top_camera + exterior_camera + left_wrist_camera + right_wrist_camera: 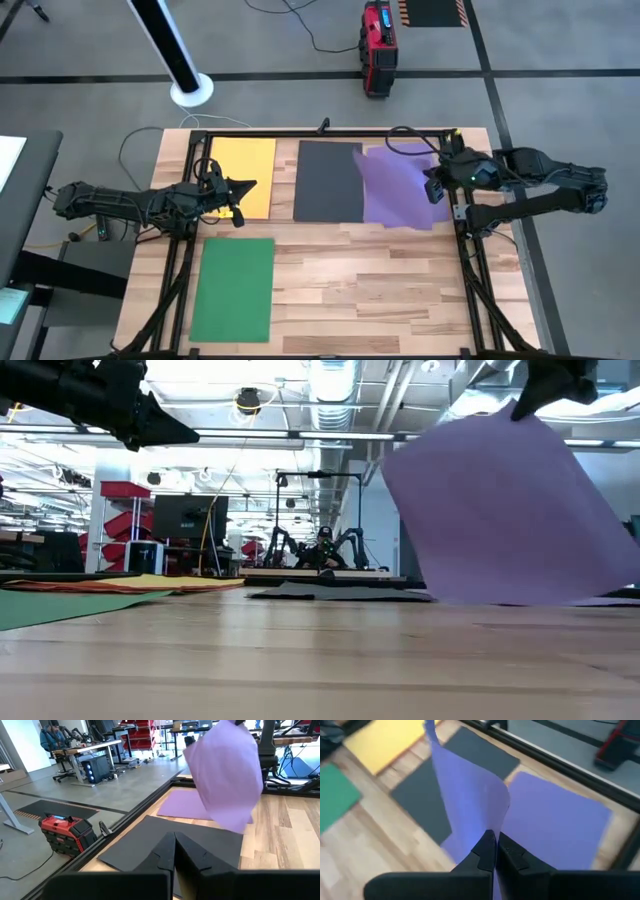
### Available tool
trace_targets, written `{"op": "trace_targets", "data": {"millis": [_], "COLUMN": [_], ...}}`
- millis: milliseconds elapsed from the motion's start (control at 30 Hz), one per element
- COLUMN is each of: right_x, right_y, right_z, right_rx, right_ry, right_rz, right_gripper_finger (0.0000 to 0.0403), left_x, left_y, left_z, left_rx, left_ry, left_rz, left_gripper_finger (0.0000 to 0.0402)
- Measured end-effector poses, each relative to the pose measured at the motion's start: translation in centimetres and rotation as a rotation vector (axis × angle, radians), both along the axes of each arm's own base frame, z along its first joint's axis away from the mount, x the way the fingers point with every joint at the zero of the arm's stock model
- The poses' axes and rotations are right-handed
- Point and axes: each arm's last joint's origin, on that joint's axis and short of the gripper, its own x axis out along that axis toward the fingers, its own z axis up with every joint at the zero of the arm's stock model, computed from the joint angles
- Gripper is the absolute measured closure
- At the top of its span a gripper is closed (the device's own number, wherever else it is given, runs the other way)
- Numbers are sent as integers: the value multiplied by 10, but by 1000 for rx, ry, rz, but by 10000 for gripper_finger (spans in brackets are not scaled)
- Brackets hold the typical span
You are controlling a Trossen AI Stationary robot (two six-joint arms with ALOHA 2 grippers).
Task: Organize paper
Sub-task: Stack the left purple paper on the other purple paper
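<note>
1. The right gripper (491, 851) has its jaws clamped on the edge of a purple sheet (510, 510), holding it lifted and curling above the worktop (400, 290).
2. Under it, a second purple sheet (560, 827) lies flat at the back right, beside the grey sheet (328, 180).
3. The yellow sheet (242, 175) lies at the back left; the green sheet (233, 288) is nearer the front.
4. The left gripper (243, 187) hangs over the yellow sheet, jaws together and holding nothing.
</note>
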Motion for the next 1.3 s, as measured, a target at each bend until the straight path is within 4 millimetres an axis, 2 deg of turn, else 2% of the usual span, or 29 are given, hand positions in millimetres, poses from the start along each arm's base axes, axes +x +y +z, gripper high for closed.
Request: {"op": "trace_targets", "data": {"millis": [233,600,933,1300], "right_x": [-7,-11,2,24], "right_y": [-12,-35,-59,-90], "right_z": [-3,-4,-9,-28], "right_rx": [-56,-150,-139,-87], "right_ry": [104,248,317,451], "right_rz": [-60,-61,-17,27], "right_gripper_finger": [403,403,403,403], "left_x": [0,0,0,-1], "left_y": [0,0,0,0], "left_z": [0,0,-1,-4], "left_rx": [0,6,6,-7], "left_ry": [5,8,11,42], "left_rz": [0,-1,-1,6], "left_gripper_finger": [401,401,401,401]}}
